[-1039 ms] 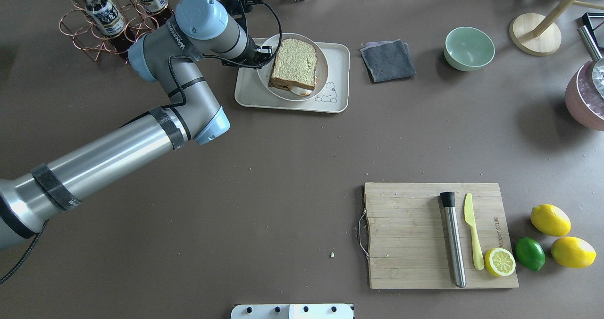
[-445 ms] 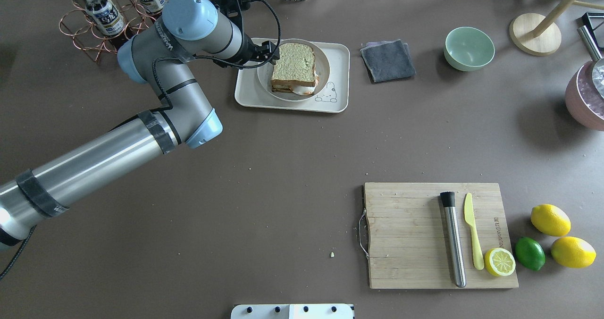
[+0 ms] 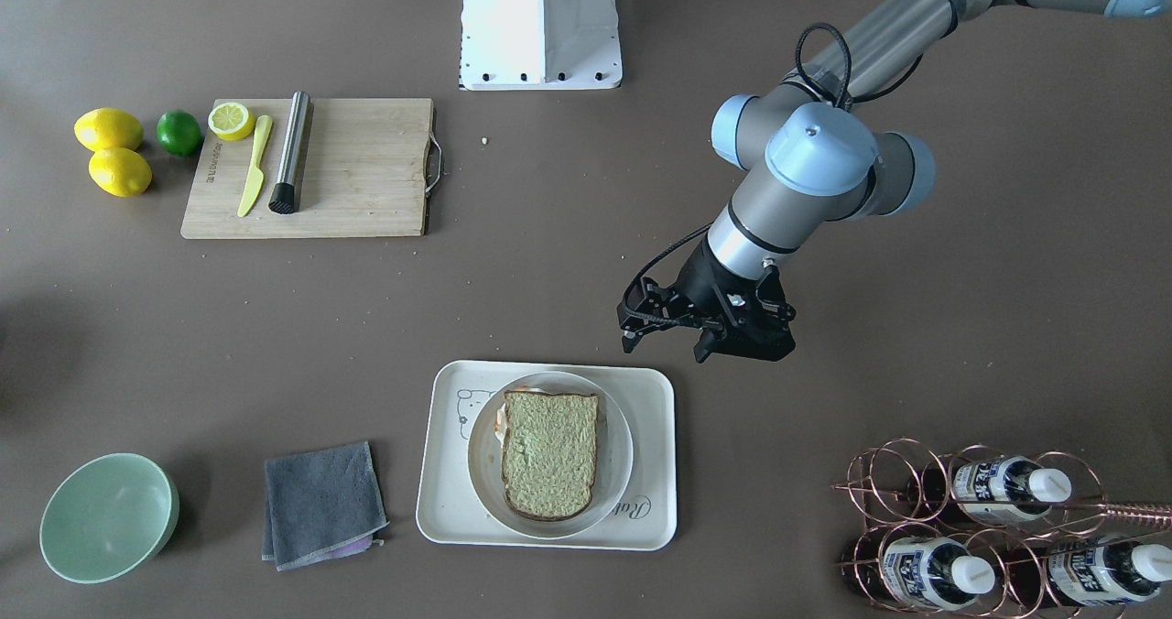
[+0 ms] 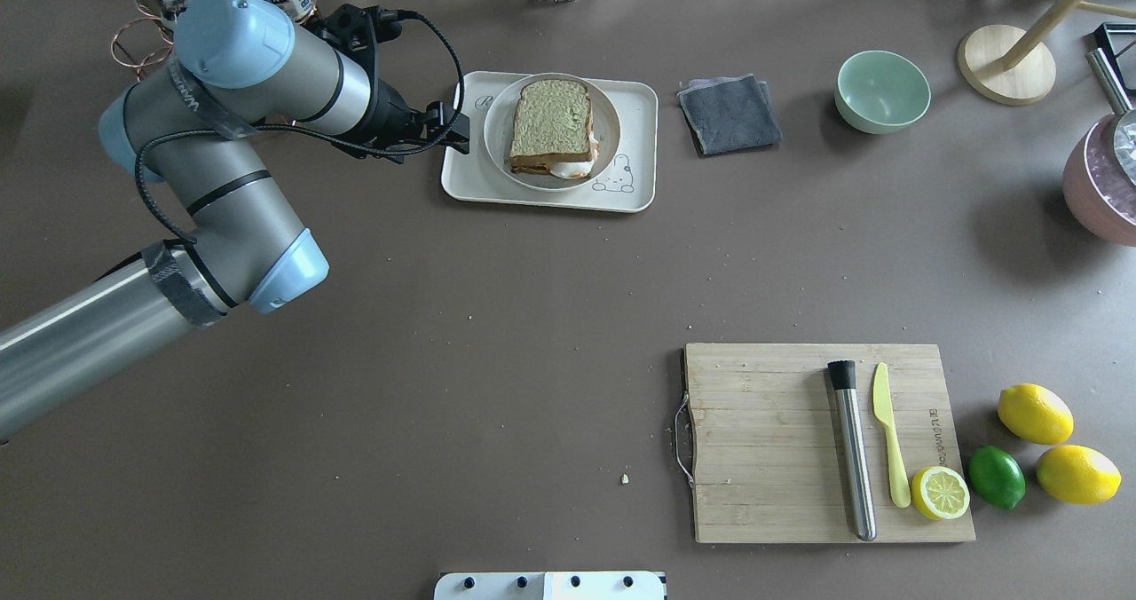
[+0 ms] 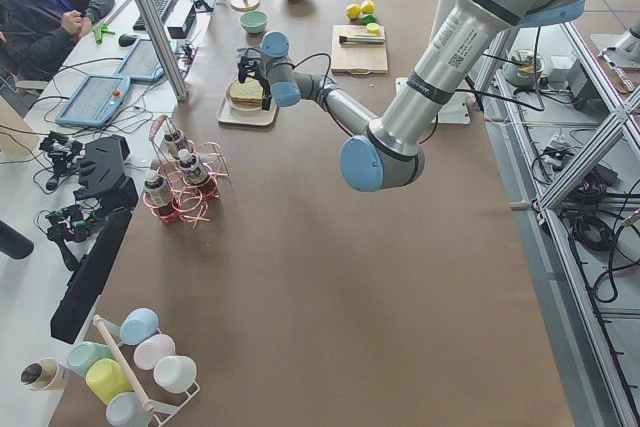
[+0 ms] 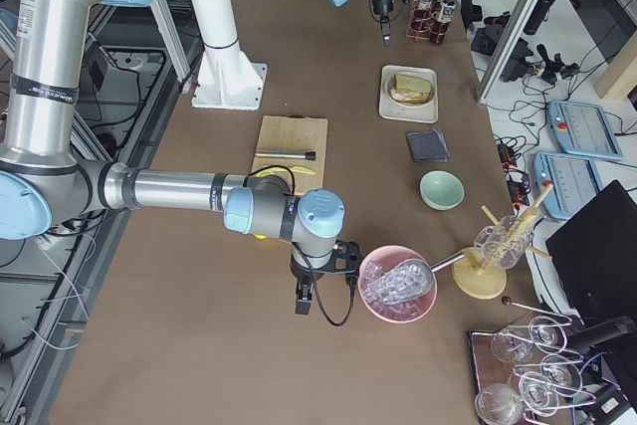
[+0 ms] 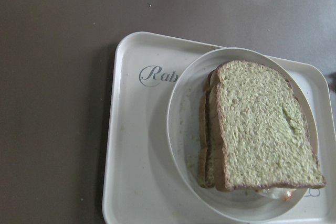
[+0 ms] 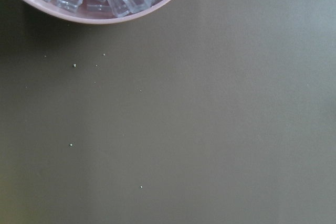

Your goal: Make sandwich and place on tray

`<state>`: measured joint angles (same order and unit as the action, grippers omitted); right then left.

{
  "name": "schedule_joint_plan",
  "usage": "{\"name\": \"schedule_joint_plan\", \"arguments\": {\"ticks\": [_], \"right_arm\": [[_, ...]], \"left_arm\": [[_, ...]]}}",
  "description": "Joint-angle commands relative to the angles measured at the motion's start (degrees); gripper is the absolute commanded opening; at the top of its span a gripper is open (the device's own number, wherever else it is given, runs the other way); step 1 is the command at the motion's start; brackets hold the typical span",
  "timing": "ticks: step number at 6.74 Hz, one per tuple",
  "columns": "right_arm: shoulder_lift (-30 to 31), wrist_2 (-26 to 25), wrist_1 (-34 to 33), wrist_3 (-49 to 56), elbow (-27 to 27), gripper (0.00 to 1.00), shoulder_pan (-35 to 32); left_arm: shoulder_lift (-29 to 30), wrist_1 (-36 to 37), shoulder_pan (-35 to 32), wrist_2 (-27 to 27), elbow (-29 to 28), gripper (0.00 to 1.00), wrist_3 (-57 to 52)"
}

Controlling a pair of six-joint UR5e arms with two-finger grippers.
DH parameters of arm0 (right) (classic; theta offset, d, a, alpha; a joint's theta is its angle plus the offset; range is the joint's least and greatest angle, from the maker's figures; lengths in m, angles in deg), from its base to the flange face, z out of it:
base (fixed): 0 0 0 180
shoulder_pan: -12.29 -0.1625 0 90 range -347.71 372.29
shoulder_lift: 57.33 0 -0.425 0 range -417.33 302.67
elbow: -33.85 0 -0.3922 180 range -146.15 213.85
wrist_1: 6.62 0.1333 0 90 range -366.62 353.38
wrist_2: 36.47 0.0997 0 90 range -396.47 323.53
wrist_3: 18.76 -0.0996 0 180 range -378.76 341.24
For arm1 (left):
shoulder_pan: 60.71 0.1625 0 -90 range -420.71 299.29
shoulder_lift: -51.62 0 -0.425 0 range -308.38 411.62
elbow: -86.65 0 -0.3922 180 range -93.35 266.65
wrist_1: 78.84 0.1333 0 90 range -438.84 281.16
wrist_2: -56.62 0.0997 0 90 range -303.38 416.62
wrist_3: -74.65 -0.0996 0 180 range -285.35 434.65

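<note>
The sandwich (image 4: pixel 552 125) lies on a round white plate (image 4: pixel 495 130), and the plate stands on the cream tray (image 4: pixel 635 103) at the far middle of the table. White egg shows at the sandwich's near edge. My left gripper (image 4: pixel 460 138) is open and empty, just off the tray's left edge and clear of the plate. In the front-facing view it (image 3: pixel 667 344) hovers above bare table just beyond the tray's upper right corner. The left wrist view looks down on the sandwich (image 7: pixel 262 124). My right gripper (image 6: pixel 304 301) shows only in the right side view, and it is open.
A copper bottle rack (image 3: pixel 989 518) stands close behind my left arm. A grey cloth (image 4: pixel 729 114) and a green bowl (image 4: pixel 881 90) lie right of the tray. A wooden board (image 4: pixel 763 440) holds a muddler, knife and half lemon. A pink bowl of ice (image 6: pixel 398 284) sits beside my right gripper.
My left gripper has drawn back to the left, away from the plate's rim and off the tray. The plate with the sandwich stays on the tray.
</note>
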<state>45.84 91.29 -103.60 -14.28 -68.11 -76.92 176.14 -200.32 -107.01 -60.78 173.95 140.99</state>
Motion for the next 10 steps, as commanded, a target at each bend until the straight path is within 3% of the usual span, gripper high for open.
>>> {"name": "schedule_joint_plan", "arguments": {"ticks": [1,2,5,7,9,10], "right_arm": [[0.02,0.21,-0.05,0.00,0.01,1.00,0.00],[0.02,0.12,-0.05,0.00,0.01,1.00,0.00],[0.10,-0.14,-0.14,0.09,0.10,1.00,0.00],[0.02,-0.14,-0.05,0.00,0.10,1.00,0.00],[0.02,-0.14,-0.05,0.09,0.10,1.00,0.00],[0.02,-0.14,-0.05,0.00,0.10,1.00,0.00]], "left_arm": [[-15.17,9.81,-2.91,-2.03,18.77,0.98,-10.45],[-24.06,11.34,-5.96,-3.25,24.61,0.98,-17.05],[-40.72,11.70,-26.23,-13.77,24.51,0.98,-48.04],[-41.12,24.54,-36.97,-16.45,24.50,0.98,-65.28],[-36.04,42.30,-42.54,-14.71,22.84,0.98,-79.28],[-38.19,40.72,-43.69,-10.86,19.00,0.98,-83.87]]}}
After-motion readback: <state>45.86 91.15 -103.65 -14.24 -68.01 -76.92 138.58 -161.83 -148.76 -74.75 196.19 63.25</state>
